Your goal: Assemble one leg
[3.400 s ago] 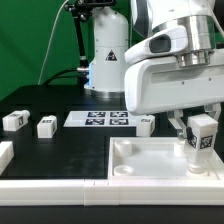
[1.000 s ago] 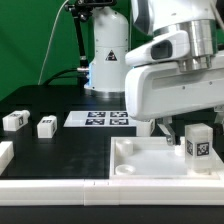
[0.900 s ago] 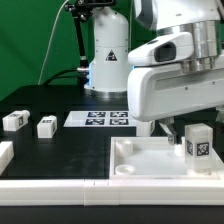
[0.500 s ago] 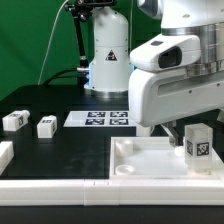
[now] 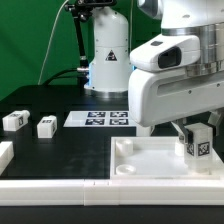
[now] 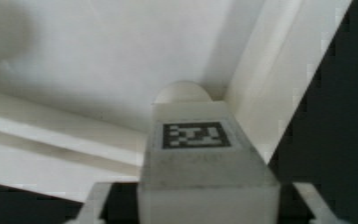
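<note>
One leg point(image 5: 197, 143) stands upright inside the tray point(image 5: 150, 166), close to its rim; the jaws flank it, but whether they grip it cannot be told.

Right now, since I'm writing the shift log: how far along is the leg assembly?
Done: the leg stands upright on the white tray-like piece, at the exterior view's right. In hand: the gripper hangs right over it; whether it grips is unclear. Left: probably seating it fully and letting go; the joint is hidden.
</note>
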{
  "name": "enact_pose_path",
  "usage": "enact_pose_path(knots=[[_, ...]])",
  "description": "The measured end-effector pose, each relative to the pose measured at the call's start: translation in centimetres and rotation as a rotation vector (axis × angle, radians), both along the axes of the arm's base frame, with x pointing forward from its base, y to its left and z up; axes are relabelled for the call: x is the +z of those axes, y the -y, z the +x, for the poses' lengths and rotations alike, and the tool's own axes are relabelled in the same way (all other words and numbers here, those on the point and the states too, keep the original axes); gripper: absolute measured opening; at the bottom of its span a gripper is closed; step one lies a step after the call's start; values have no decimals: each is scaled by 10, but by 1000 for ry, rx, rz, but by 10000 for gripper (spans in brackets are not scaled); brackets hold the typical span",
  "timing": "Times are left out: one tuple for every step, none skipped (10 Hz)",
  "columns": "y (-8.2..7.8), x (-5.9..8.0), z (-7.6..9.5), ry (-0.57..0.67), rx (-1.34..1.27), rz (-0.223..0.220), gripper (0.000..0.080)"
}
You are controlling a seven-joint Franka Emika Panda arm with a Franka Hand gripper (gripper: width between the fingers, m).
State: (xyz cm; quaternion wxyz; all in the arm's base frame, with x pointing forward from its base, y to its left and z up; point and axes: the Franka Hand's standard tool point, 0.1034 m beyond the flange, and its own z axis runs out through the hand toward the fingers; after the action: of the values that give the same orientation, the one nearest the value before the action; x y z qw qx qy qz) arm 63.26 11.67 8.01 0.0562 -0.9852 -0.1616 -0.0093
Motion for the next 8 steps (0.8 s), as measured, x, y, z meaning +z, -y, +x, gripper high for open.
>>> enact_pose_path(knots=[[0, 0, 0, -1, -8, 0, 291], [0, 0, 0, -7, -56, 0, 291], [1, -1, 0, -23, -221, 12, 291], [1, -1, 0, -32, -342, 16, 291], [1, -1, 0, -46, -501, 17, 291], [1, -1, 1, -59, -644, 14, 291], [1, -2, 1, -69, -752, 11, 291], [1, -2, 1, -84, -879, 20, 291]])
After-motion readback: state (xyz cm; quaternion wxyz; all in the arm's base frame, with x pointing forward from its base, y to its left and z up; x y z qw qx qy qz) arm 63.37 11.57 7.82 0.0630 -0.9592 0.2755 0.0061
